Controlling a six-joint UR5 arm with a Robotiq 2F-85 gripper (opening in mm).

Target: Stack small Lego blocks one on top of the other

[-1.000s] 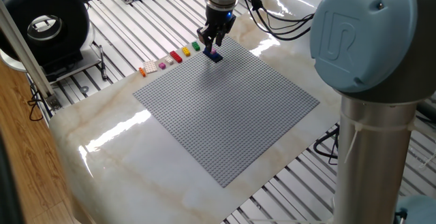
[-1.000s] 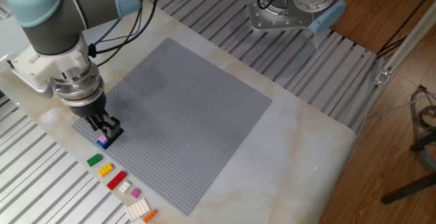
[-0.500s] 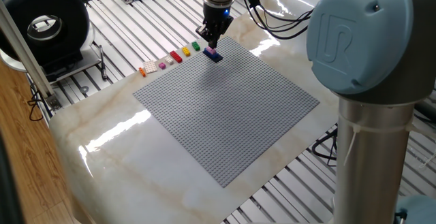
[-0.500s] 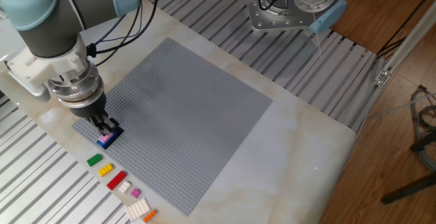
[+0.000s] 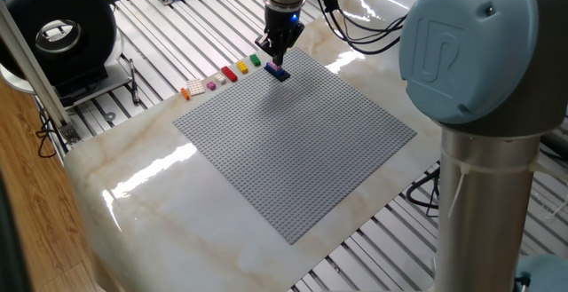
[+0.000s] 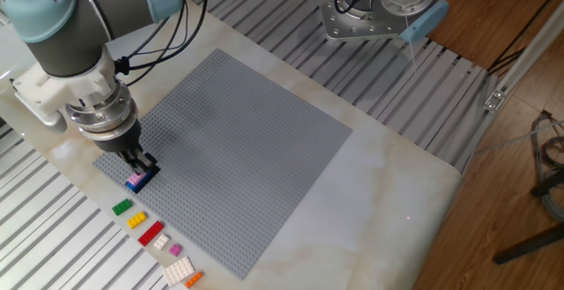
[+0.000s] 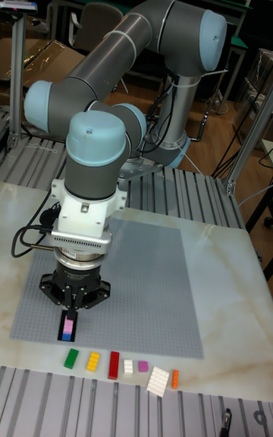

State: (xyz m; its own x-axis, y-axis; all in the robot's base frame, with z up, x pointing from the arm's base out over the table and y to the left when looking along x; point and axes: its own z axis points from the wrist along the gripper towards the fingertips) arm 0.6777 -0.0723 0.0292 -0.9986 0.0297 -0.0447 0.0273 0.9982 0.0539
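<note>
Where the grey baseplate [image 7: 144,285] nears its front left corner in the tall view, a small stack [image 7: 69,327] of Lego blocks sits on its studs: a pink block [image 7: 70,325] on a blue block [image 7: 70,335], with a dark navy layer showing at the edges. The gripper [image 7: 73,306] hangs straight down over this stack, its fingers drawn narrow and their tips at the pink block. Whether they still pinch it or only touch it cannot be told from any view.

Just off the baseplate's front edge, on the pale marble table [image 7: 220,293], a row of loose blocks lies flat. From left to right in the tall view they are a green block [image 7: 70,359], a yellow block [image 7: 92,362], a longer red block [image 7: 114,365], a small white block [image 7: 128,366], a second pink block [image 7: 142,366], a larger white plate [image 7: 158,381] and a thin orange block [image 7: 174,378]. They sit near one another but apart.

From the other fixed view the stack [image 6: 138,180] appears pink over blue, beside the baseplate's corner, with the green block [image 6: 122,207] nearest it.
</note>
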